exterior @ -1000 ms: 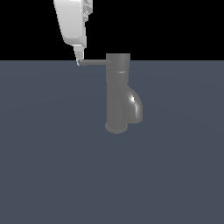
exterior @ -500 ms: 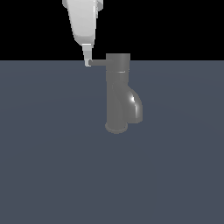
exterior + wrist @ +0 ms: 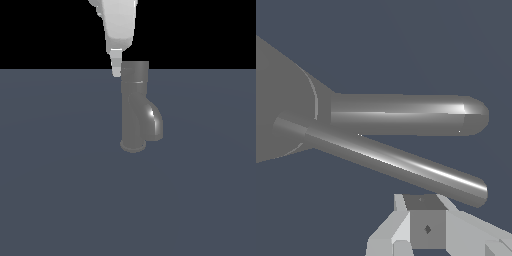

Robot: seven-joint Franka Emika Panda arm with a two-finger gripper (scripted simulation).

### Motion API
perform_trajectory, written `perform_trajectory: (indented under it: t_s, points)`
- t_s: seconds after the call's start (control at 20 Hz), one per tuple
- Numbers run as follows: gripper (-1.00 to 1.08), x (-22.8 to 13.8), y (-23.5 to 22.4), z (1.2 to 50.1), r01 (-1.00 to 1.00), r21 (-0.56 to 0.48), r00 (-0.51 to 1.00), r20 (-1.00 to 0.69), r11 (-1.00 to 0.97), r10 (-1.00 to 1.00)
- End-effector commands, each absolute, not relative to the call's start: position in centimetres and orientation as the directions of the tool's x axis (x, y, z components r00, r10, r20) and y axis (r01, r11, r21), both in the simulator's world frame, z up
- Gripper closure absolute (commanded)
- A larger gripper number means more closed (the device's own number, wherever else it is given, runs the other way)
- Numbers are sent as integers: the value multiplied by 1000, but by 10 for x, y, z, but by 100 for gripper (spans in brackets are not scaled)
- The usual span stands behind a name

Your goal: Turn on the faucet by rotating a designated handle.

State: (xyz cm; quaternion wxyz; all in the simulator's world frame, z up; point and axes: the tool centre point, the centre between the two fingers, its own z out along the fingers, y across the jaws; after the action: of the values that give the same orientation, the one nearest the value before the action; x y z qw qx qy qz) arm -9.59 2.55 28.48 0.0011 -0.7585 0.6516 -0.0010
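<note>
Faucet (image 3: 134,107) glossy dark grey; slim handle (image 3: 391,162) beside end effector (image 3: 116,67), grip state unclear.

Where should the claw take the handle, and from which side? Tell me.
Grip the handle near its free rounded end, likely: the lever is thin and straight, so the claw can straddle it there, farthest from the faucet body. Come from the side away from the thick spout lying alongside.

A flat, dark blue-grey surface (image 3: 60,200) fills the lower frame; only the faucet (image 3: 135,110) stands on it, centre frame, round base down.
</note>
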Motion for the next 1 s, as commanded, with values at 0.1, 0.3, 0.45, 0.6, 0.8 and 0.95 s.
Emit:
perform_trajectory:
  t_s: [0.1,0.3,0.45,0.6,0.8,0.95]
  points:
    - [108,-108,3,285,-990,0,138,0,-138,-990]
    - [108,-103,0,285,-989,-2,147,1,-147,-989]
    - [108,-100,-16,285,-989,-1,146,1,-146,-989]
    - [108,-97,-32,285,-990,-1,144,1,-144,-990]
    - [108,-93,-51,285,-990,-1,143,1,-143,-990]
    - [108,-90,-66,285,-990,-1,141,0,-141,-990]
